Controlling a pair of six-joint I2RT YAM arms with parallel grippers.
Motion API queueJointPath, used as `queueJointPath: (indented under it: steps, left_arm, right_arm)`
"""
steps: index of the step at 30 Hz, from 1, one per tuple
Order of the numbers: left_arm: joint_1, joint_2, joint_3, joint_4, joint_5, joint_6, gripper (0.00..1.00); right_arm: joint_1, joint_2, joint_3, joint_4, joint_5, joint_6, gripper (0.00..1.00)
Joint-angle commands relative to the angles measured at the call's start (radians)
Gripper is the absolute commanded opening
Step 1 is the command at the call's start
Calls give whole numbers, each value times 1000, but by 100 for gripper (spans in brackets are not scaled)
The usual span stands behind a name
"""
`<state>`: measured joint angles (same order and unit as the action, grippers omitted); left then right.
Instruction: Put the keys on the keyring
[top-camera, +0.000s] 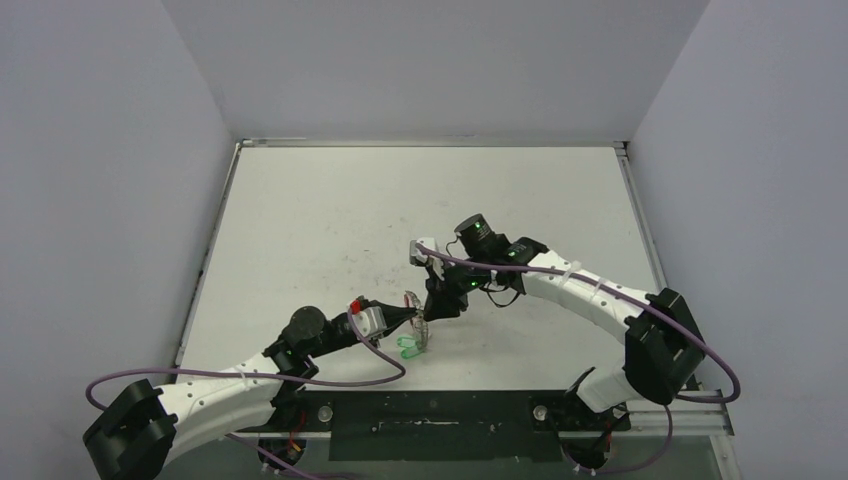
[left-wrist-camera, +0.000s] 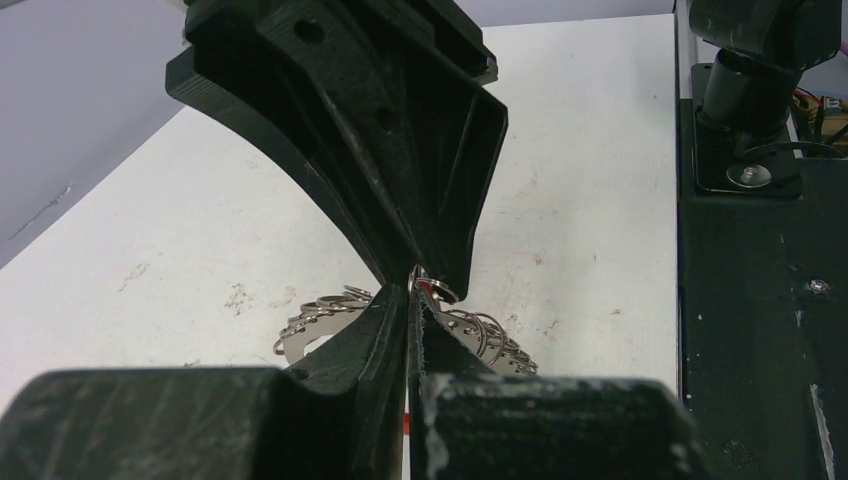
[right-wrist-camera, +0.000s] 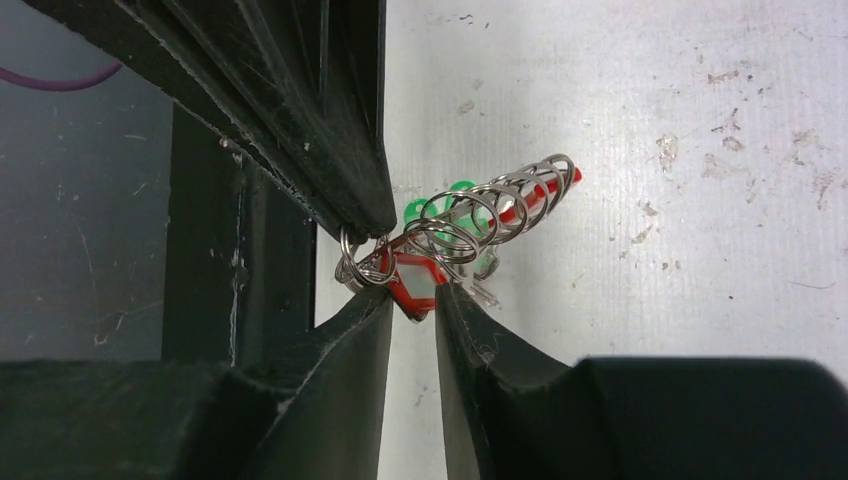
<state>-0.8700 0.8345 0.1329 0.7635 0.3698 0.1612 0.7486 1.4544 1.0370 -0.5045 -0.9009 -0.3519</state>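
Setting: grey-walled booth, scuffed white tabletop (top-camera: 350, 200).
Risk: the red-tagged key (right-wrist-camera: 415, 283) could slip and drop if the jaws part before it is threaded.
Left gripper (left-wrist-camera: 411, 288): clamped shut on the keyring (right-wrist-camera: 500, 205), raised by the tabletop's near edge, midway along.
Right gripper (right-wrist-camera: 415, 305): jaws narrowed around the red tag; firm grip unclear.
Green keys (top-camera: 407, 347): just beside the ring.
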Motion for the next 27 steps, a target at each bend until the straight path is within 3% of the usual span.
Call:
queueJointPath:
  steps: [1,6,13,22,27]
  left_arm:
    - [-4,-12,10,90,-7,-11,0]
    - [-4,-6,10,94,-8,-12,0]
    - [-4,-4,8,107,-12,-15,0]
    - [-4,-9,-2,107,-18,-23,0]
    - [-5,-20,-6,104,-21,-23,0]
  right_arm:
    - [6,12,-9,113,-57,34,19]
    - [11,11,-53,210,-64,103,9]
    - [21,1,-123,348,-40,199,4]
    - [24,-84,-291,668,52,384,10]
    - [22,-130,-322,697,94,398,13]
